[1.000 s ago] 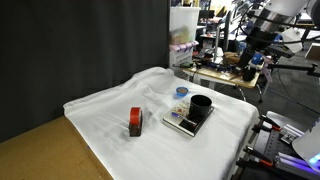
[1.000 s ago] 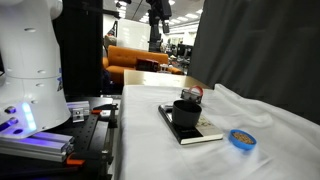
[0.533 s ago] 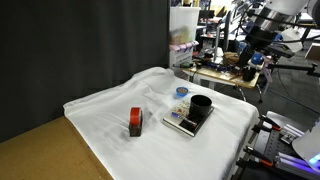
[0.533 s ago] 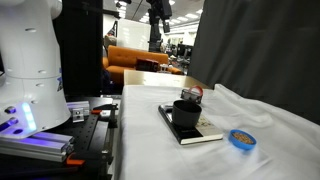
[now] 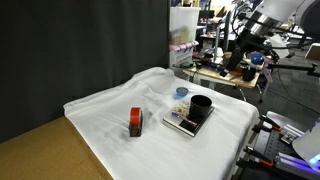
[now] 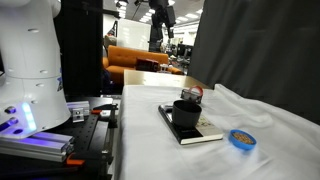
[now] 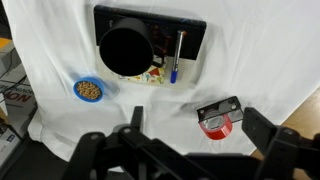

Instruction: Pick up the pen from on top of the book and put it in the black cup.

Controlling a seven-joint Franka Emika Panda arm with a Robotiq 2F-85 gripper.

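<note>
Pen (image 7: 177, 55): lying on book (image 7: 195, 40) beside black cup (image 7: 125, 50), seeming light, stiff, slick, calling for mid-shaft pinch; gripper (image 7: 190, 118) hanging spread, empty.

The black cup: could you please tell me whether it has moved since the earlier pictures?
No. In both exterior views the black cup stands at the same place on the book, just as far from the red tape roll as before.

One pen (image 7: 177, 57), one book (image 7: 195, 35), one black cup (image 7: 125, 50), one red tape roll (image 7: 219, 117), one round blue dish (image 7: 88, 90).
</note>
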